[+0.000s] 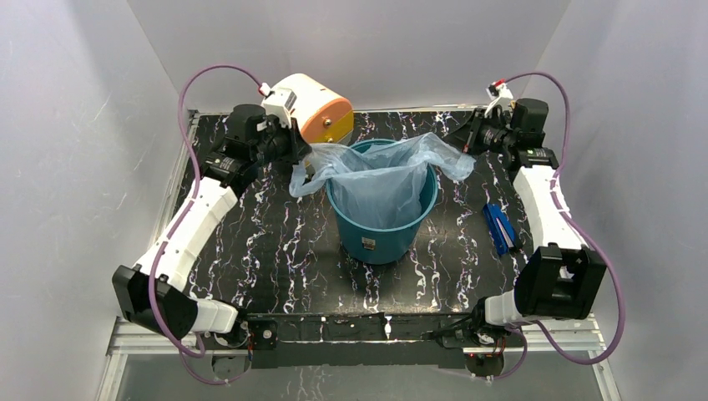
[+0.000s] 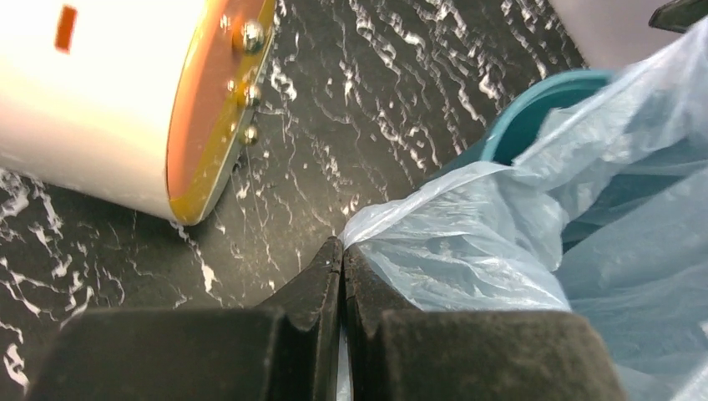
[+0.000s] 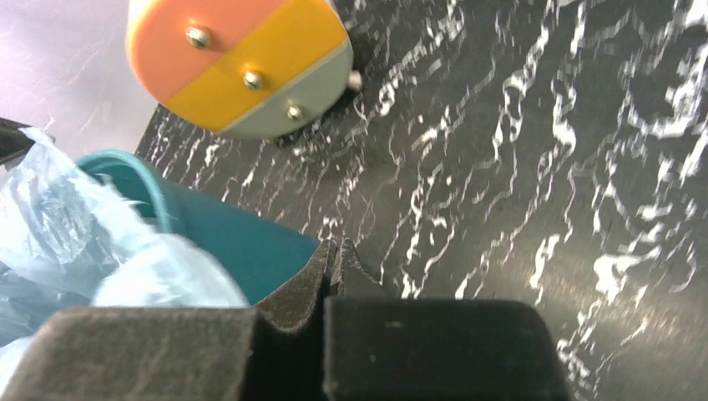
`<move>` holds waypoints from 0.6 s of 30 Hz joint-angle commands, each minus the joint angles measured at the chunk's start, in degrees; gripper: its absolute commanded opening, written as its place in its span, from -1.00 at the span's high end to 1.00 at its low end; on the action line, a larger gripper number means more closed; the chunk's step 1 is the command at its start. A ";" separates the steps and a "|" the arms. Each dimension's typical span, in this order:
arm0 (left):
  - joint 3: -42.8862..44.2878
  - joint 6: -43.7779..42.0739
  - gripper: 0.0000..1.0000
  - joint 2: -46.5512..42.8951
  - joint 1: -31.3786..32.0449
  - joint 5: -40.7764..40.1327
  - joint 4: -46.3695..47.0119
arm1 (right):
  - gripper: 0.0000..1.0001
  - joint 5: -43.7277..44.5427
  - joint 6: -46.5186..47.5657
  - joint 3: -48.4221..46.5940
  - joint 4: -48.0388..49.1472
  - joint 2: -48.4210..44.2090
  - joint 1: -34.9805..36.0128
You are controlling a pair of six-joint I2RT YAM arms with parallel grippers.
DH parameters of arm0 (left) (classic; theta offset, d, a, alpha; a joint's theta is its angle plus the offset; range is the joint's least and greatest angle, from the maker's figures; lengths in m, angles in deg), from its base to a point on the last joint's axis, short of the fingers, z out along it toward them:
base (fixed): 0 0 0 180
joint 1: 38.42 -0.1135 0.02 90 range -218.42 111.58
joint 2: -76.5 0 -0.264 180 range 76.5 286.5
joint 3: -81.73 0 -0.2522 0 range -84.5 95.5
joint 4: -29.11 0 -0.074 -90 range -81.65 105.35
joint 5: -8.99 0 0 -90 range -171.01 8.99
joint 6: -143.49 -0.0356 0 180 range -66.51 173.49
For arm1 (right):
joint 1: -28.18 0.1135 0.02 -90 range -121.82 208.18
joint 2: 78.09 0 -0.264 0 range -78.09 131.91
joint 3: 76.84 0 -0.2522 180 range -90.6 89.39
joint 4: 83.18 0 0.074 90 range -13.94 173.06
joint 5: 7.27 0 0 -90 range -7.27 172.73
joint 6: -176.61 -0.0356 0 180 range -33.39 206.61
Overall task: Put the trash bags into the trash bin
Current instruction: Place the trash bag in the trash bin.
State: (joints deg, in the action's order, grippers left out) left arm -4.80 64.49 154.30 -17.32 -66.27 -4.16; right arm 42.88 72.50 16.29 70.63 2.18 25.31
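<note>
The teal trash bin (image 1: pixel 380 238) stands upright mid-table. The pale blue trash bag (image 1: pixel 380 188) hangs open inside it, its edges draped over the rim on both sides. My left gripper (image 1: pixel 302 164) is shut on the bag's left corner, just left of the rim; in the left wrist view the jaws (image 2: pixel 342 246) pinch the crinkly film (image 2: pixel 467 251) beside the bin (image 2: pixel 509 125). My right gripper (image 1: pixel 462 138) is shut just beyond the bag's right flap. In the right wrist view it (image 3: pixel 336 246) holds nothing, with the bin (image 3: pixel 242 242) and bag (image 3: pixel 67 217) to its left.
A cream and orange drum-shaped box (image 1: pixel 313 107) lies on its side at the back left, close to my left gripper; it also shows in both wrist views (image 2: pixel 125 100) (image 3: pixel 242 63). A small dark blue flat object (image 1: pixel 498 228) lies right of the bin. White walls enclose the table.
</note>
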 commanded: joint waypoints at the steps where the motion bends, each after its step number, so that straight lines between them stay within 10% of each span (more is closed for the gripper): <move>1: -7.35 -0.76 1.00 -1.16 -0.49 0.36 1.63 | 1.00 1.69 -3.06 4.43 -0.54 1.64 0.00; 13: -12.29 2.47 1.00 -1.51 -0.80 5.56 7.31 | 1.00 2.77 -5.33 8.25 0.36 -1.55 -0.03; 18: -9.50 1.76 1.00 -2.12 -0.80 6.56 7.53 | 0.49 15.56 -5.69 3.50 -3.17 -5.30 -0.06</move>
State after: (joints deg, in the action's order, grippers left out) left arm -18.46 66.79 154.08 -17.72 -61.49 1.87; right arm 48.32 66.93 25.76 67.84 2.26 25.31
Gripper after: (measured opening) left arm 0.008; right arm 0.160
